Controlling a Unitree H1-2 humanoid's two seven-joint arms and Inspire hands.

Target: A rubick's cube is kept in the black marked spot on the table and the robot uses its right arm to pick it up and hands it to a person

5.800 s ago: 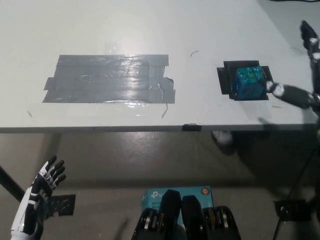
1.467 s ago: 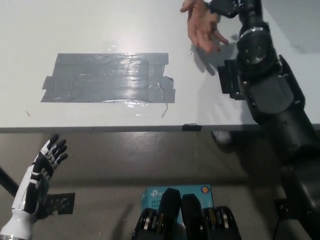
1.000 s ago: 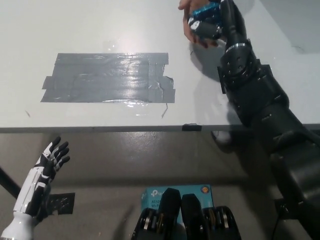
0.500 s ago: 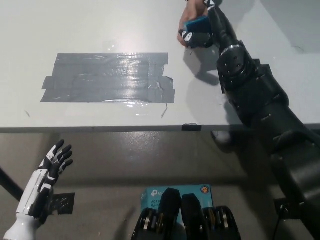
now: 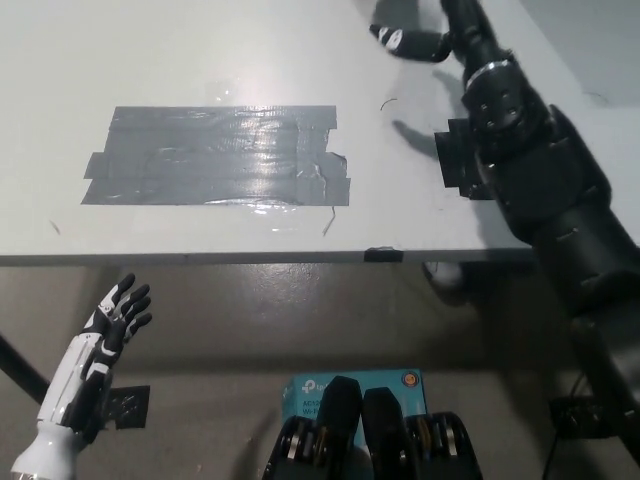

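Your right hand (image 5: 412, 40) reaches over table's (image 5: 200, 60) far edge, fingers apart, holding nothing. Black marked spot (image 5: 452, 160) partly hidden under arm. Left hand (image 5: 105, 330) rests low, fingers spread.

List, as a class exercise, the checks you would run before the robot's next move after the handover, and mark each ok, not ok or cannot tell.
1. Black right hand free of the cube: ok, nothing shows in it.
2. Cube safely with the person: cannot tell, neither cube nor person is in view.
3. Black taped square marker vacated: ok where visible, though the black right arm covers part of it.
4. White left hand out of the way: ok, open, below the edge of the white table.
5. Retreat path over the grey duct-tape patch: ok, nothing stands on it.
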